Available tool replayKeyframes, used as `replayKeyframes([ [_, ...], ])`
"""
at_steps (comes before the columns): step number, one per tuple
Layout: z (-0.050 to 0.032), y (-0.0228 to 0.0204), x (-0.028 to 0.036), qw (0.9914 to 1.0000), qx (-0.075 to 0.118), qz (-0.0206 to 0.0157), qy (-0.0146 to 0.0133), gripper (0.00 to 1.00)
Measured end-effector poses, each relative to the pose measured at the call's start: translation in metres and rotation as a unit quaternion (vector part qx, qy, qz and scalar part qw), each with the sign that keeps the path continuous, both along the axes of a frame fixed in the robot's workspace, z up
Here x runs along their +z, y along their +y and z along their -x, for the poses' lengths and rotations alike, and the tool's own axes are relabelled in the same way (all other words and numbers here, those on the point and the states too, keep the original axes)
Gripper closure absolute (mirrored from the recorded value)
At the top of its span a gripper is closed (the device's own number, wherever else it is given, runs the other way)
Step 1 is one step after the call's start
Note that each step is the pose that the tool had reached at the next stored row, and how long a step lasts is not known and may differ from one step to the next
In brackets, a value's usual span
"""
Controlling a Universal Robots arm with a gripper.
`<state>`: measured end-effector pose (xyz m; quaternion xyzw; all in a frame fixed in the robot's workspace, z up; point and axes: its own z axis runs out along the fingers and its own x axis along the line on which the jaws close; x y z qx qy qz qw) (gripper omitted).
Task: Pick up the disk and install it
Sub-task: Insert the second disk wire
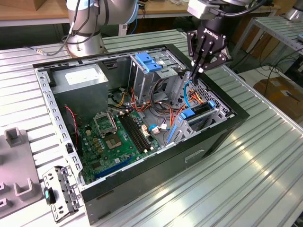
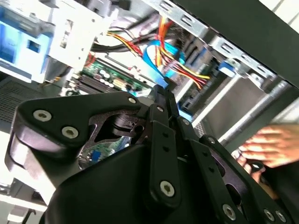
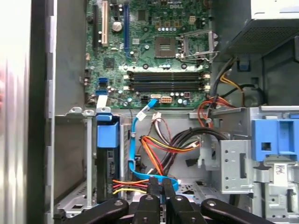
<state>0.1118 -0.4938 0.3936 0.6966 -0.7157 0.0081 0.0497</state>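
**One gripper, many wires**

We see the gripper (image 1: 195, 72) hanging over the far end of the computer case (image 1: 142, 175). Its fingers are pinched together, and we see nothing between them. The disk (image 1: 201, 109) seems to stand on its edge in a slot inside the case. We think the fingers could catch the blue cable (image 1: 187, 90) just below them and pull it loose.

A green motherboard (image 1: 113, 137) is seen inside the black computer case (image 1: 199, 151). A bright blue latch (image 1: 147, 62) tops the grey metal drive cage (image 1: 163, 71). A light blue cable (image 3: 135, 140) and red, orange and yellow wires (image 3: 154, 149) are shown. The tool (image 1: 198, 66) is black; the worktop (image 1: 236, 189) is ribbed silver.
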Motion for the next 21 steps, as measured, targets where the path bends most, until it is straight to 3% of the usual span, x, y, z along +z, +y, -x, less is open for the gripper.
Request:
replayKeyframes([
  [2,-0.0003,0.0029,-0.0004,0.99978,0.0,0.021,0.0,0.82],
  [3,-0.0006,0.0045,-0.0007,0.99962,0.0,0.0277,0.0,0.82],
  [4,-0.0011,0.0059,-0.0009,0.99949,0.0,0.0318,0.0,0.82],
  [7,-0.0023,0.0104,-0.002,0.99944,0.0,0.0335,0.0,0.82],
  [11,-0.0024,0.0106,-0.0035,0.99942,0.0,0.0341,0.0,0.82],
  [16,-0.0024,0.0105,-0.0061,0.99919,0.0,0.0402,0.0,0.82],
  [21,-0.0024,0.0106,-0.0065,0.99909,0.0,0.0426,0.0,0.82],
])
